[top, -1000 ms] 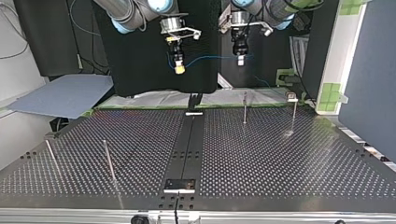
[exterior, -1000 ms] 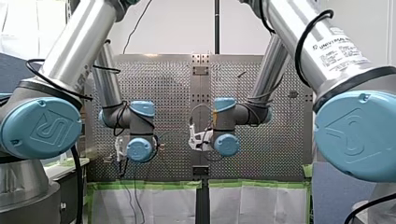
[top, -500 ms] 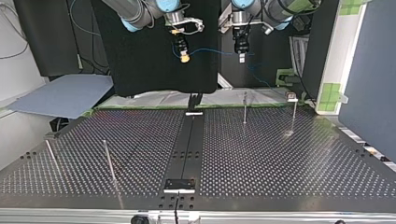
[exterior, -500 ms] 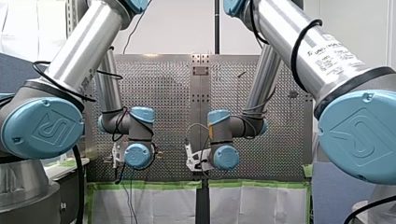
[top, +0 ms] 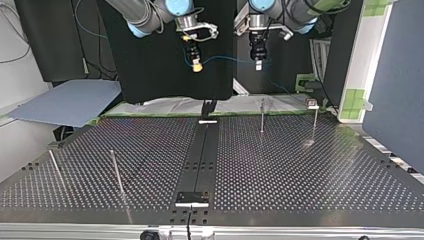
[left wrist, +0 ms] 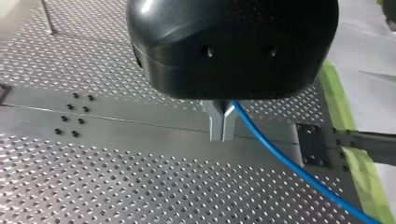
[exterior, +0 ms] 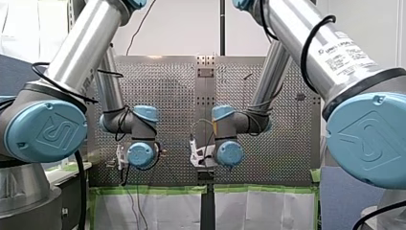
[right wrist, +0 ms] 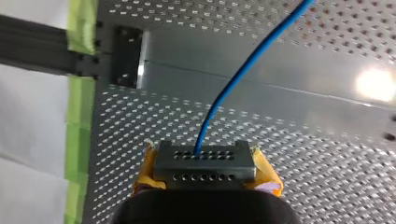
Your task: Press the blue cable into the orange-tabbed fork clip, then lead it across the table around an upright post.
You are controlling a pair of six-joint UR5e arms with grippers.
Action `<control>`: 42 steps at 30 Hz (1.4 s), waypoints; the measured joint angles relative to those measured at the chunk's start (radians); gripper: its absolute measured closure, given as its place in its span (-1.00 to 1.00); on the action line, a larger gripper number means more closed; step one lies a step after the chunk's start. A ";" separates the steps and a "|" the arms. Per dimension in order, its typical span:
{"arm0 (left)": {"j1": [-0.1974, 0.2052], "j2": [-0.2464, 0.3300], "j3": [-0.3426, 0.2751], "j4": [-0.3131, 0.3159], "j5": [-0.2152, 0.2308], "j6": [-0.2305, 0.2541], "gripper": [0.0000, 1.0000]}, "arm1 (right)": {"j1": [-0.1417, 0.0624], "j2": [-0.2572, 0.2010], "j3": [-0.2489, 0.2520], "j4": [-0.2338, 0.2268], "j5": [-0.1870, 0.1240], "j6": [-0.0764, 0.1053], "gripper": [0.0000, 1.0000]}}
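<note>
The blue cable [top: 225, 59] hangs in a shallow curve between both grippers, high above the far edge of the perforated table [top: 300, 170]. My left gripper [top: 258, 62], at the top view's right, has its metal fingers shut on the cable [left wrist: 280, 158], which trails away past them in the left wrist view. My right gripper [top: 197, 65], with yellow pads [right wrist: 265, 170], is shut on the cable [right wrist: 243, 70], which runs out ahead of it. In the front view the wrists [exterior: 139, 154] hide both grippers. A small clip [top: 311, 104] sits at the table's far right.
Thin upright posts stand at the top view's far right [top: 262, 116] [top: 315, 122] and near left [top: 116, 172] [top: 54, 167]. A dark rail [top: 202, 155] runs down the table's middle. A grey-blue sheet [top: 70, 102] lies beyond the left corner; green tape [left wrist: 341, 107] edges the table.
My right gripper has shifted only slightly from a second ago. My left gripper has barely moved.
</note>
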 joint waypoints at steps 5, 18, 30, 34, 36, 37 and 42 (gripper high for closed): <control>0.026 0.047 0.000 -0.046 0.041 -0.033 1.00 | -0.014 -0.046 -0.017 -0.005 -0.032 0.045 1.00; 0.145 0.095 0.000 -0.008 0.162 -0.045 1.00 | -0.027 -0.061 -0.108 -0.025 -0.061 0.097 1.00; 0.235 0.027 0.000 0.023 0.234 -0.040 1.00 | -0.051 0.046 -0.173 -0.055 -0.103 0.109 1.00; 0.268 -0.006 0.000 0.030 0.229 -0.047 1.00 | -0.054 0.082 -0.199 -0.047 -0.107 0.109 1.00; 0.287 -0.026 0.000 0.031 0.229 -0.049 1.00 | -0.057 0.103 -0.208 -0.047 -0.107 0.111 1.00; 0.295 -0.033 0.000 0.031 0.230 -0.049 1.00 | -0.058 0.111 -0.211 -0.048 -0.107 0.111 1.00; 0.339 -0.061 0.000 0.030 0.247 -0.051 1.00 | -0.066 0.151 -0.233 -0.046 -0.109 0.112 1.00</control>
